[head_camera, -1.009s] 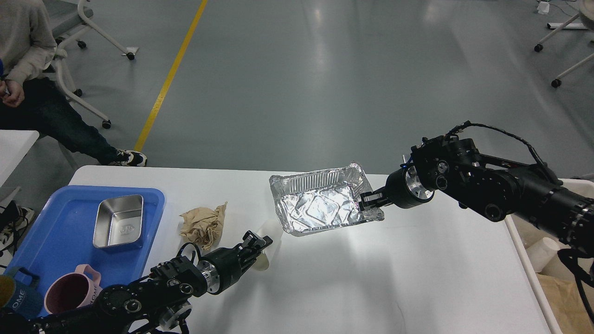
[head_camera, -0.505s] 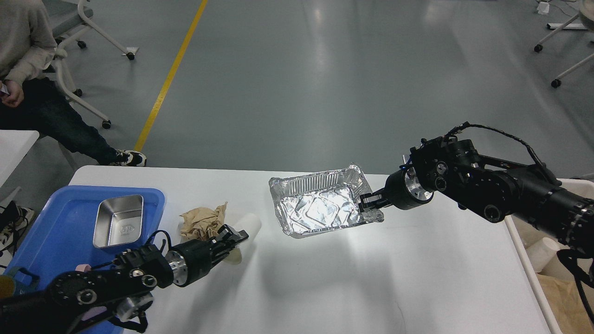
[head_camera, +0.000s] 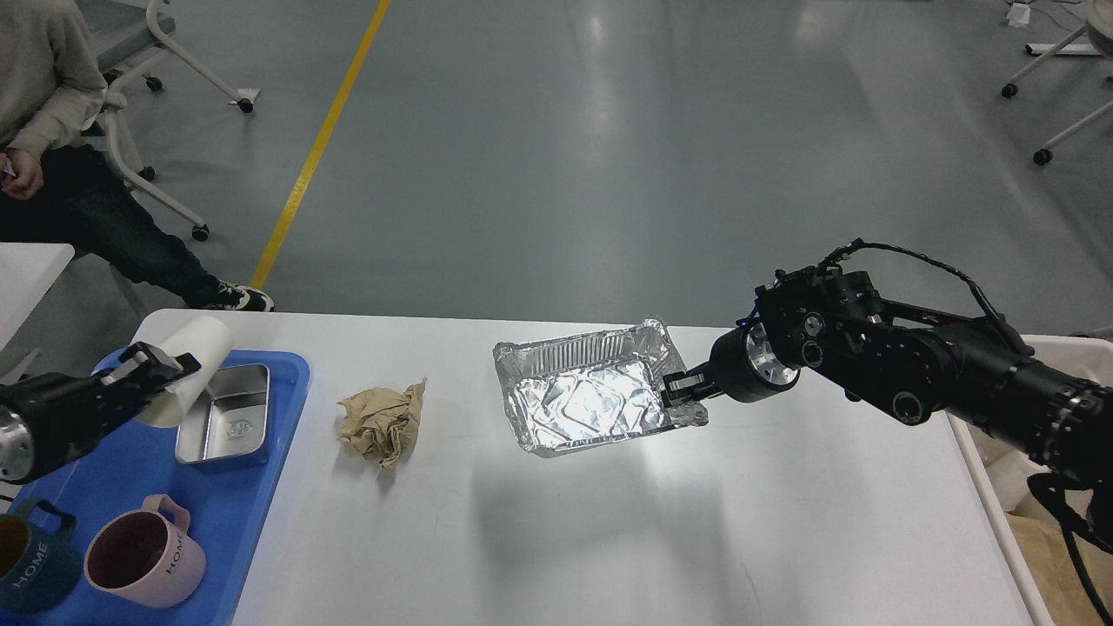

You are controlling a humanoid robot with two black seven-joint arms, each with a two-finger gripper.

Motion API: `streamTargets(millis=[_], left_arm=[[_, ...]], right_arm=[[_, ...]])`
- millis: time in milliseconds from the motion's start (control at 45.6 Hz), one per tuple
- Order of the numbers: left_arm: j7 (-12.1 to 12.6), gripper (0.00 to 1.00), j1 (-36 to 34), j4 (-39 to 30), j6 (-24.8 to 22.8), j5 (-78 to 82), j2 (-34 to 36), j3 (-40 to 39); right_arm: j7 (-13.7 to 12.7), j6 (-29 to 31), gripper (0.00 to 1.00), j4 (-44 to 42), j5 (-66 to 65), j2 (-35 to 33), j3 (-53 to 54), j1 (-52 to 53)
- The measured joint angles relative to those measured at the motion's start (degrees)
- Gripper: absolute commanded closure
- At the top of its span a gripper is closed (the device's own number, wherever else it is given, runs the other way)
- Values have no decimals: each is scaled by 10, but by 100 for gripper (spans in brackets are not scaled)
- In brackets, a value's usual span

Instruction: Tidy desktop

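Two pincers are in my view. My right gripper [head_camera: 683,389] is clamped on the right rim of the crinkled silver foil tray [head_camera: 591,397], which sits tilted over the middle of the wide white rectangular desktop [head_camera: 609,539]. To the left of that pincer, past the foil tray, a crumpled brown paper wad [head_camera: 381,422] lies on the desktop. My left gripper [head_camera: 148,365] grips a white paper cup [head_camera: 187,369] held on its side above the blue plastic tray [head_camera: 130,487] at the desktop's left end. Just right of this pincer a small rectangular steel dish [head_camera: 224,416] rests in the blue tray; nearer me stand a pink mug [head_camera: 143,563] and a dark blue mug [head_camera: 26,561]. A beige bin [head_camera: 1043,530] is at the right edge, below my right arm.
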Motion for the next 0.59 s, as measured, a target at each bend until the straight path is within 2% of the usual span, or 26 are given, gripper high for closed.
streamTargets(millis=[154, 307, 439, 592], left_arm=[[-2, 100, -31, -4, -28, 6, 53, 0], [-2, 100, -81, -4, -58, 11, 61, -2], [2, 100, -139, -1, -84, 19, 28, -2], [12, 100, -194, 13, -98, 23, -47, 0]], right_arm=[[0, 0, 100, -1, 0, 6, 0, 1], [0, 0, 100, -3, 0, 13, 0, 2], [0, 0, 100, -8, 0, 20, 0, 4], [0, 0, 100, -9, 0, 23, 0, 5]])
